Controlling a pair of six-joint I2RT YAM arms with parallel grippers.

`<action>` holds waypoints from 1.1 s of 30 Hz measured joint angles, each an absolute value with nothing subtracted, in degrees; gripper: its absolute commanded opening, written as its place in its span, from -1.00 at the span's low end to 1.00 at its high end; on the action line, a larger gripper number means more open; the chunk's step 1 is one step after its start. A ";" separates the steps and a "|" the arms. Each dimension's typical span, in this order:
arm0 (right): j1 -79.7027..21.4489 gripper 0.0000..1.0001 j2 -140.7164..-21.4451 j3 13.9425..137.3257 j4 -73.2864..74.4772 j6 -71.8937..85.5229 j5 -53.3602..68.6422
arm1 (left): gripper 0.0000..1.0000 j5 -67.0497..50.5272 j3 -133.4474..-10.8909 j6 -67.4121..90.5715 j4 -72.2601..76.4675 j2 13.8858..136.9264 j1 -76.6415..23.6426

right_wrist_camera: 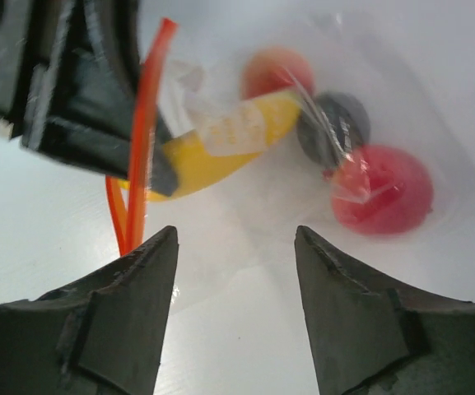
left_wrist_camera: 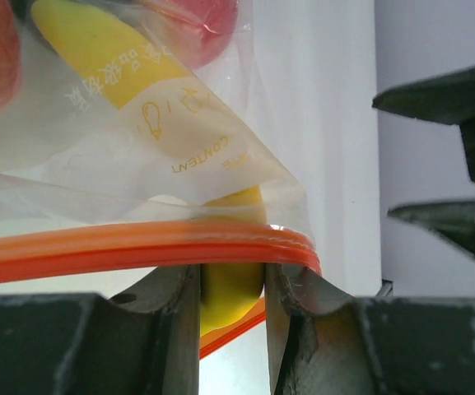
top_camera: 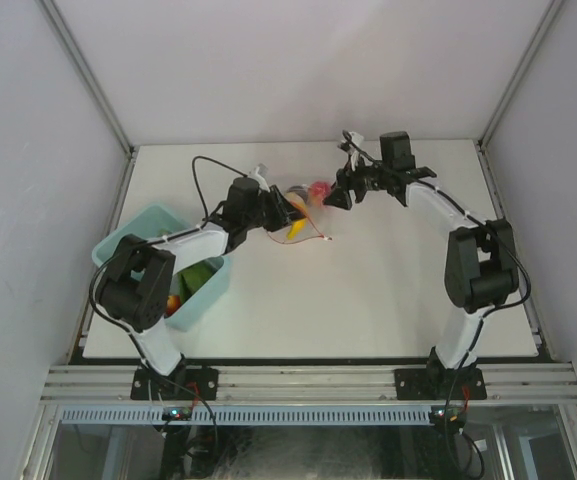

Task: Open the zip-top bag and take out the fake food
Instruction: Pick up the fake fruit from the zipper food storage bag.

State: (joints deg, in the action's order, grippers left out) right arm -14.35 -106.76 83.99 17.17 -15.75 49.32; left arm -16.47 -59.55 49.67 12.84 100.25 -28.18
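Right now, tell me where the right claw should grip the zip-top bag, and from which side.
On the zip-top bag, probably the loose orange zip lip beside the left claw, with the right claw coming straight ahead: it stands apart, edge-on.

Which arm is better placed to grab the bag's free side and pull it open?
Right. The right gripper is open and empty, facing the zip-top bag; the left gripper is clamped on the banana.

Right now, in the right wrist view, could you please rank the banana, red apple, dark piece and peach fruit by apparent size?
1. banana
2. red apple
3. dark piece and peach fruit: they look about alike, so I won't rank them.
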 measured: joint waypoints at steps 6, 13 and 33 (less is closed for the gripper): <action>-15.86 0.30 -104.47 79.13 13.58 -30.13 57.36 | -1.00 -16.91 -59.37 54.87 11.90 98.50 -26.44; -18.65 0.39 -104.71 78.91 19.44 -49.91 61.76 | -1.00 -16.73 -58.78 58.96 9.06 95.92 -25.34; -20.80 0.20 -106.72 79.24 31.53 -69.41 60.88 | -1.00 -17.78 -58.78 66.63 9.39 95.24 -24.05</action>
State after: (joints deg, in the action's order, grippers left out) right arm -20.80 -106.72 79.24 31.53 -69.41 60.88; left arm -17.78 -58.78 66.63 9.39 95.24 -24.05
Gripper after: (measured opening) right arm 0.671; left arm 0.320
